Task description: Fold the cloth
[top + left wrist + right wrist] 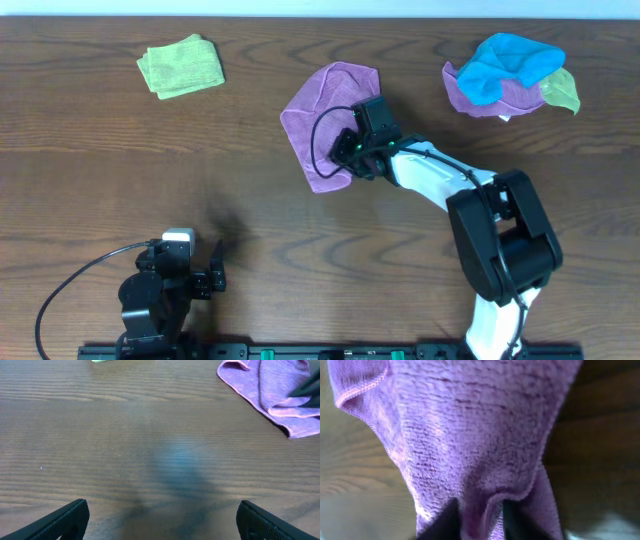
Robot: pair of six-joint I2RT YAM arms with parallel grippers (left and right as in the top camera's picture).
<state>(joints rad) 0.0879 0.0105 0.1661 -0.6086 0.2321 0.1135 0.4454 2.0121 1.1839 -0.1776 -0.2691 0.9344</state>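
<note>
Pinching nubby, rumpled orchid cloth [318, 112]

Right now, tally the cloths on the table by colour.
Purple: 2, the orchid cloth and the purple cloth.
Green: 2, the folded green cloth and the yellow-green cloth.
Blue: 1, the blue cloth.
Total: 5.

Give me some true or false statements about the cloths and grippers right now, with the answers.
The right gripper pinches the cloth. True.
The left gripper holds the green cloth. False: it is open and empty, far from it.
The cloth lies neatly folded. False: it is rumpled, with a fold gathered between the right gripper's fingers.
A blue cloth tops the far-right pile. True.
</note>
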